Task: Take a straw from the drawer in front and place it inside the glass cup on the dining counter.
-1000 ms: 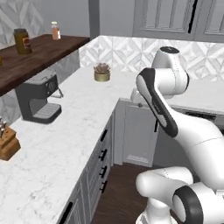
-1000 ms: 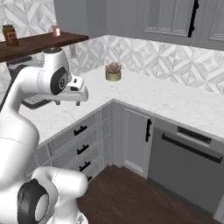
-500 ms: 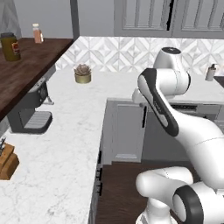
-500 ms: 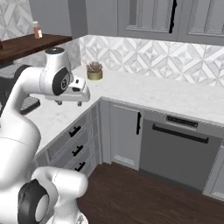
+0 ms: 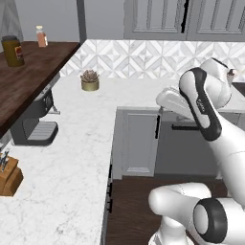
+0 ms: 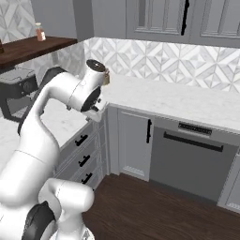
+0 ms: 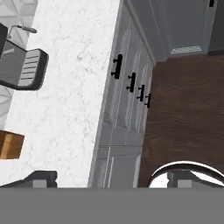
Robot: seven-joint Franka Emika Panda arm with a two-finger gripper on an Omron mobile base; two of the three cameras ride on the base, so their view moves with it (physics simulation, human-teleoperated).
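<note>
The arm is tucked high over the white counter — likely for travel toward the drawer — and its fingers are parted.

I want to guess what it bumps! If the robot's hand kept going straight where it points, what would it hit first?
Probably the grey drawers with black handles, or the white counter edge beside them. Depth is hard to judge.

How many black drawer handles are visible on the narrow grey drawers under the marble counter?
4 in the hand view, in one row: first handle, second handle, third handle, fourth handle. More may be hidden.
</note>
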